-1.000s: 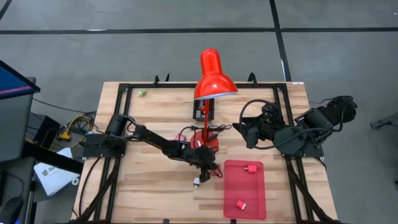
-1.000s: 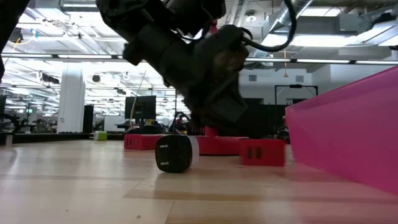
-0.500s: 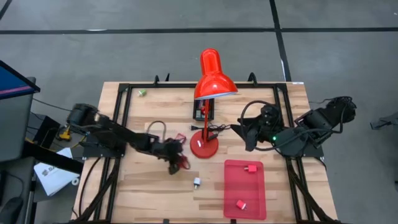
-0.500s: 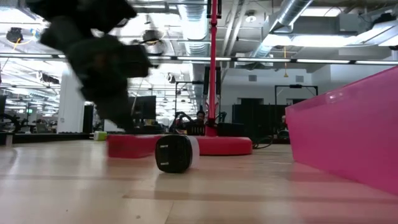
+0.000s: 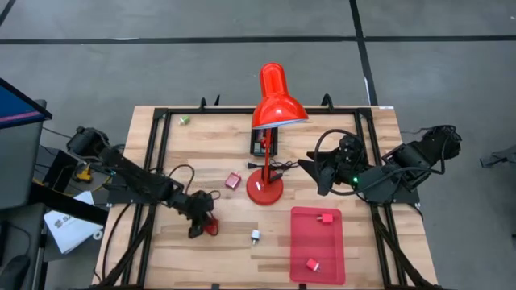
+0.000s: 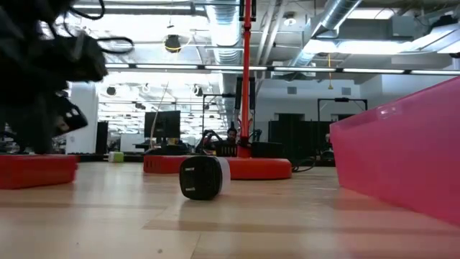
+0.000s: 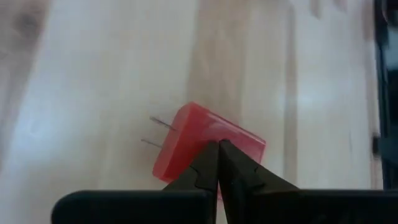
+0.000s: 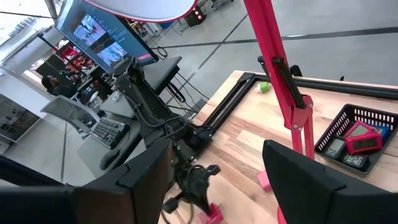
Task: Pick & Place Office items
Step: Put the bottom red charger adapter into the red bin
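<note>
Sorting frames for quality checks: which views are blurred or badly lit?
Low view: left arm smeared dark against bright ceiling lights, black charger sharp. Left wrist view: red plug block soft, out of focus. High view: evenly lit, crisp. Right wrist view: clear, its own fingers silhouetted.

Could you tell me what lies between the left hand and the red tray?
In the high view, a small white-silver piece lies between the left hand and the red tray.

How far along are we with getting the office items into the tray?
Done: two red blocks lie in the red tray. In hand: left gripper shut over a red plug block. Left: pink block, white-silver plug, green piece. Right gripper waits, open.
</note>
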`<move>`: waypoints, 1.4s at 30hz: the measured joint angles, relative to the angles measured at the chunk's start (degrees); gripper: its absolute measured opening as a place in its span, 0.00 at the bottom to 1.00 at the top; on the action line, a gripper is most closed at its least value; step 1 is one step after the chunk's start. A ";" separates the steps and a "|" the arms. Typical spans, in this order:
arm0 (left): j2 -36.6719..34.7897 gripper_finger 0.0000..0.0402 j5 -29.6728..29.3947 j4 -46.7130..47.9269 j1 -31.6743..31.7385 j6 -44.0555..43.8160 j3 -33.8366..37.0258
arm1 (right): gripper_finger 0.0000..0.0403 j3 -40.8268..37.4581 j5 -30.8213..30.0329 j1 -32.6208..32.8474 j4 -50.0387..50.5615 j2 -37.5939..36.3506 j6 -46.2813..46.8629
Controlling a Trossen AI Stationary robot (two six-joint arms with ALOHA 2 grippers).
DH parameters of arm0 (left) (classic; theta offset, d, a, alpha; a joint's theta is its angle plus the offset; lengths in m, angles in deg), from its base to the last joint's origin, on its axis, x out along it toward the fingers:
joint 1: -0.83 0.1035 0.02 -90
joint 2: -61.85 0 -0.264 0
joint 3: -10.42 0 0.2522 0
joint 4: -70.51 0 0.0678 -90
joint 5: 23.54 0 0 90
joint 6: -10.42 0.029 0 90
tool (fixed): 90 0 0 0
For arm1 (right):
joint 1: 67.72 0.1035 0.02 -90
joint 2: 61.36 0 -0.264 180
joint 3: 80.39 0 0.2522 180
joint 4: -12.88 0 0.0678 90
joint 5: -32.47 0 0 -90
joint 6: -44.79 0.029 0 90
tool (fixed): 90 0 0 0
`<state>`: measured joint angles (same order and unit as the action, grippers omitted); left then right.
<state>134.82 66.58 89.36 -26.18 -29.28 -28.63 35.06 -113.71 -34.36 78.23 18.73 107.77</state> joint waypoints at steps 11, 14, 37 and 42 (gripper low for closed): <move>-8.99 0.24 -0.20 1.56 -1.57 0.76 -0.35 | 0.61 0.00 -0.04 -0.02 -0.30 0.00 -0.42; -6.78 0.36 0.13 3.57 -1.39 -4.09 -0.30 | 0.61 0.00 -0.04 -0.20 -0.21 0.00 -0.62; -2.19 0.70 6.43 20.82 -1.44 -47.12 -10.74 | 0.61 0.03 -0.48 0.06 -0.53 -2.69 -1.80; 0.93 0.70 7.94 18.18 -1.82 -53.90 -10.72 | 0.61 0.02 -0.48 0.67 -0.65 -3.22 -3.19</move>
<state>135.75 74.52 107.54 -28.00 -83.18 -39.35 35.08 -114.19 -33.69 77.58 15.52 104.58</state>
